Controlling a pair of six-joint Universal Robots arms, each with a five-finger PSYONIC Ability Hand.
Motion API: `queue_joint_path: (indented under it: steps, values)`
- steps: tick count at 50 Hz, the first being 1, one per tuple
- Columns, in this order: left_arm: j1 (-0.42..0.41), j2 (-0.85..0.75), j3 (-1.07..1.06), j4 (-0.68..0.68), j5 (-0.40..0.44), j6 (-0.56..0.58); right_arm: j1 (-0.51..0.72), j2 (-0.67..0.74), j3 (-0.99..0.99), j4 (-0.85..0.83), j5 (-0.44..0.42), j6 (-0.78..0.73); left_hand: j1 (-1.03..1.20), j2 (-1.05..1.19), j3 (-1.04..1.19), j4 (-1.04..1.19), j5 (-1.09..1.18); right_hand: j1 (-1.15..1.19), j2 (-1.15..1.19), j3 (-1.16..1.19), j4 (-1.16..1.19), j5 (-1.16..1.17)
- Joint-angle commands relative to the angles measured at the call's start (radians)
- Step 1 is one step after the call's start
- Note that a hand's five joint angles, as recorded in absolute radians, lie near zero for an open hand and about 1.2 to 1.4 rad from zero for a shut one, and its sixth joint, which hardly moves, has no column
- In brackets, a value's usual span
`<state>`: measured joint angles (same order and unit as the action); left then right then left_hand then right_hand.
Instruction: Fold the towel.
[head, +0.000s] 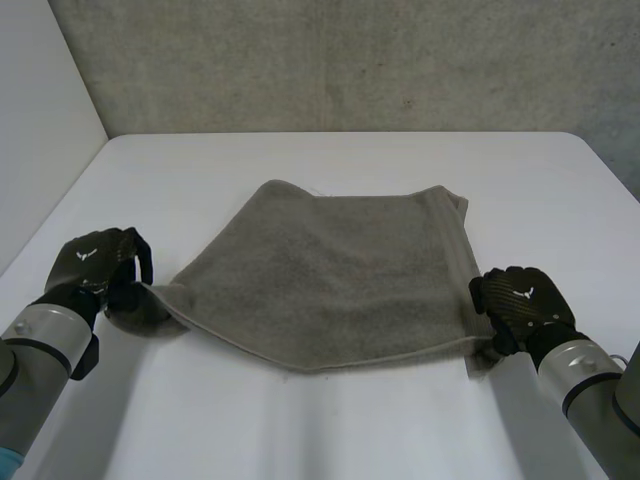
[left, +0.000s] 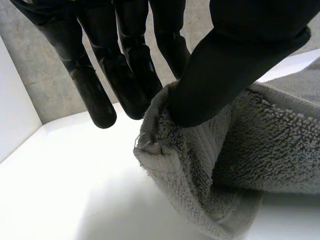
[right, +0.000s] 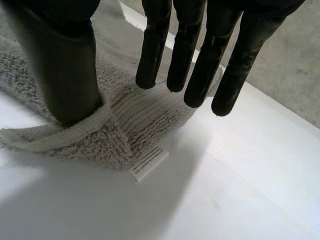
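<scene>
Grey towel (head: 335, 280) flat mid-counter (head: 330, 430), long axis L–R btwn hands. The left hand (head: 98, 262) pinches near-left corner, lifted. The right hand (head: 522, 298) is at near-right corner: thumb pressing cloth, fingers straight, unclosed. Far edge straight ahead.

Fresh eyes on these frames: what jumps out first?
A grey towel lies spread on the white table, with a black hand at each near corner. The left hand pinches its raised corner between thumb and fingers. The right hand presses its thumb on the other corner, fingers straight above it, and a small white label sticks out there.
</scene>
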<state>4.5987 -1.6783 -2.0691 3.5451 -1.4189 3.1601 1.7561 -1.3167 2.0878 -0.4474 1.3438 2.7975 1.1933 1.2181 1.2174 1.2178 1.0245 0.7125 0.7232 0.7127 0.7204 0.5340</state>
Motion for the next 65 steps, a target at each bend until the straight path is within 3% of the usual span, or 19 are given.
queue_joint_path:
  steps: [1,4,6,7,8,9,16,24,28,32,38,44,48,51,53,56,58,61,65]
  values:
    - [0.006,0.0,-0.003,0.0,0.0,0.0,-0.014,0.022,-0.02,0.019,-0.002,0.093,0.203,0.178,0.179,0.178,0.197,-0.07,-0.08,-0.07,-0.078,-0.066]
    - [0.006,0.0,-0.003,0.0,0.0,0.0,-0.014,0.039,-0.037,0.044,-0.002,0.108,0.203,0.178,0.179,0.178,0.197,-0.011,-0.022,-0.011,-0.019,-0.007]
    - [0.008,0.0,-0.003,0.0,0.0,0.0,-0.015,0.062,-0.054,0.065,0.0,0.109,0.203,0.178,0.179,0.178,0.197,0.307,0.296,0.307,0.299,0.311]
    - [0.009,0.002,-0.003,0.0,0.0,0.0,-0.015,0.062,-0.054,0.065,0.0,0.109,0.203,0.178,0.179,0.178,0.197,0.309,0.298,0.309,0.301,0.313]
    - [0.009,0.002,-0.003,0.0,0.0,0.0,-0.02,0.065,-0.063,0.075,0.001,0.109,0.203,0.178,0.179,0.178,0.197,0.597,0.586,0.597,0.589,0.601]
    - [0.011,0.002,-0.003,0.0,0.0,0.0,-0.032,0.059,-0.071,0.088,-0.002,0.112,0.203,0.178,0.179,0.178,0.197,0.683,0.672,0.683,0.675,0.687]
    - [0.012,0.022,0.038,-0.04,0.012,-0.032,-0.078,-0.036,-0.133,0.22,-0.038,0.111,0.203,0.178,0.179,0.178,0.197,0.684,0.673,0.684,0.676,0.688]
    - [0.057,0.236,0.181,-0.293,0.138,-0.196,-0.081,-0.362,-0.368,0.514,-0.21,0.073,0.203,0.178,0.179,0.178,0.197,0.684,0.673,0.684,0.676,0.688]
    - [0.062,0.394,0.308,-0.423,0.202,-0.239,-0.102,-0.508,-0.568,0.654,-0.221,0.013,0.203,0.178,0.179,0.178,0.197,0.684,0.673,0.684,0.676,0.688]
    - [0.066,0.48,0.406,-0.508,0.209,-0.235,-0.11,-0.513,-0.704,0.756,-0.221,-0.052,0.203,0.178,0.179,0.178,0.197,0.684,0.673,0.684,0.676,0.688]
    - [0.069,0.468,0.435,-0.537,0.204,-0.213,-0.129,-0.431,-0.839,0.961,-0.229,-0.214,0.203,0.178,0.179,0.178,0.197,0.684,0.673,0.684,0.676,0.688]
    - [0.072,0.324,0.409,-0.537,0.189,-0.03,-0.118,-0.261,-0.804,1.069,-0.203,-0.425,0.203,0.178,0.179,0.178,0.197,0.684,0.673,0.684,0.676,0.688]
    - [0.042,0.15,0.418,-0.529,0.105,0.118,-0.107,-0.16,-0.79,1.075,-0.164,-0.503,0.203,0.178,0.179,0.178,0.197,0.684,0.673,0.684,0.676,0.688]
    - [0.012,0.081,0.445,-0.517,0.075,0.149,-0.072,-0.052,-0.821,1.067,-0.098,-0.527,0.203,0.178,0.179,0.178,0.197,0.684,0.673,0.684,0.676,0.688]
    - [-0.07,-0.062,0.573,-0.479,0.016,0.201,-0.041,0.004,-0.874,1.049,-0.052,-0.533,0.203,0.178,0.179,0.178,0.197,0.684,0.673,0.684,0.676,0.688]
    - [-0.116,-0.167,0.76,-0.453,-0.027,0.231,0.034,0.123,-1.039,0.978,0.041,-0.535,0.203,0.178,0.179,0.178,0.197,0.684,0.673,0.684,0.676,0.688]
    - [-0.124,-0.204,0.876,-0.446,-0.043,0.242,0.078,0.218,-1.283,0.867,0.102,-0.53,0.203,0.178,0.179,0.178,0.197,0.684,0.673,0.684,0.676,0.688]
    - [-0.127,-0.254,1.134,-0.422,-0.061,0.229,0.083,0.248,-1.41,0.785,0.115,-0.515,0.203,0.178,0.179,0.178,0.197,0.684,0.673,0.684,0.676,0.688]
    - [-0.138,-0.271,1.336,-0.356,-0.064,0.213,0.094,0.257,-1.62,0.516,0.127,-0.442,0.203,0.178,0.179,0.178,0.197,0.684,0.673,0.684,0.676,0.688]
